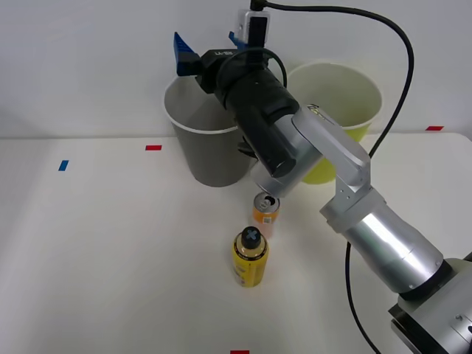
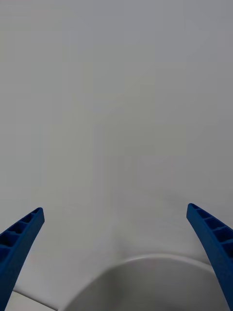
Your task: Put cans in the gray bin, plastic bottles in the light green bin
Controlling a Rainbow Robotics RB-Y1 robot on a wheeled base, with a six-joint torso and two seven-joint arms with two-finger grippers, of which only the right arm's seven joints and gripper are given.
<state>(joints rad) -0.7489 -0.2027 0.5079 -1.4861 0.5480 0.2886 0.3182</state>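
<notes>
My right gripper point(image 1: 208, 43) hangs open and empty above the gray bin point(image 1: 184, 140), its blue fingers point(image 2: 19, 238) spread wide. The wrist view looks past them at the gray bin's white rim point(image 2: 145, 260) and the blank wall. An orange can point(image 1: 265, 212) stands upright on the table in front of the gray bin, under my forearm. Just in front of it stands a yellow plastic bottle point(image 1: 249, 258) with a black cap. The light green bin point(image 1: 346, 96) is beside the gray bin on the right, partly behind my arm.
The white table point(image 1: 110, 258) carries small red tape marks point(image 1: 153, 147) and a blue one point(image 1: 63, 165). A black cable point(image 1: 398, 44) loops from my wrist over the light green bin. A plain wall stands behind the bins.
</notes>
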